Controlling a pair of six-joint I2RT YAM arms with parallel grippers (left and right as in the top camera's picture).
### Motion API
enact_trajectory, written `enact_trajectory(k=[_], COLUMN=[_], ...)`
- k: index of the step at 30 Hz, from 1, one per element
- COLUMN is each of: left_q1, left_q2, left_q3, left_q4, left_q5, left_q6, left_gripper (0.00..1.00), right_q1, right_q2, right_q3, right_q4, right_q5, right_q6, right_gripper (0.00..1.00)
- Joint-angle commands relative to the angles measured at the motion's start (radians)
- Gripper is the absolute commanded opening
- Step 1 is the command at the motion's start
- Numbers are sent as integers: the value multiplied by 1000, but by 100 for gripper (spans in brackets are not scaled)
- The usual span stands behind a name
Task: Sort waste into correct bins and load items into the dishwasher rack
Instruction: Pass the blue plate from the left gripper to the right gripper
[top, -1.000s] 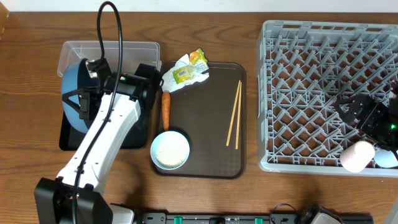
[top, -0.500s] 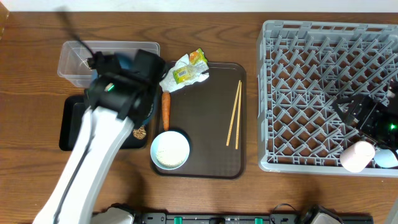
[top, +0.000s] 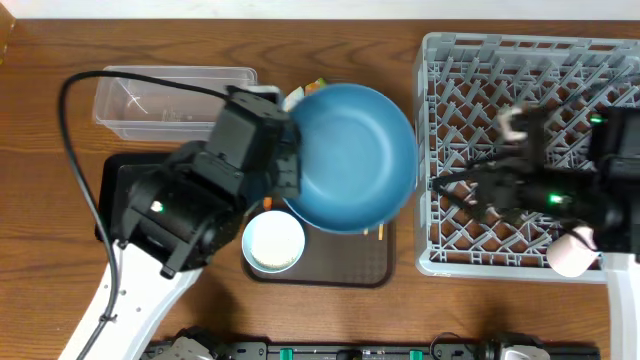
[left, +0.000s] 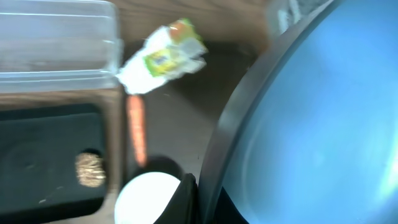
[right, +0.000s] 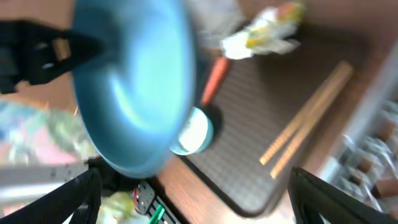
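Left gripper: jaws pinched on the left rim of the large blue bowl. In your left wrist view the rim runs down to the bottom edge, right against one dark finger.

- The bowl is in the air above the brown tray, with its inside facing up toward the overhead camera. It covers the tray's far half and most of the chopsticks.
- Right gripper: jaws spread wide, nothing between them. It hangs over the near-left part of the dishwasher rack, which stands just right of the tray. The bowl sits ahead of the open fingers and apart from them, not touching.
- On the tray: carrot along the left edge, small white bowl at the near-left corner, snack wrapper at the far-left corner.
- Left of the tray: clear tub on the far side, black tray on the near side holding a clump of brown scraps.
- Pink cup at the rack's near-right corner.
- Both wrist views are blurred.
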Motion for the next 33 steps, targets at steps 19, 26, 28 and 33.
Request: enact_trajectory(k=[19,26,28,33], left_q1=[-111,-111,-111,-111], left_q2=[-43,-66,-80,-105], left_q3=[6,6,6,6], left_q4=[74,74,74,62], left_q5=[41,41,41,41], left_q6=[16,16,16,16], left_gripper=[94,98,98,98], right_q1=[275,163,129,60], right_q2=[32,1,1,12], right_q3=[5,5,5,5], right_q4=[206,184,180,224], right_q5=[391,978,1187,1757], right_q6=[235,342,372,372], right_gripper=[1,1,1,1])
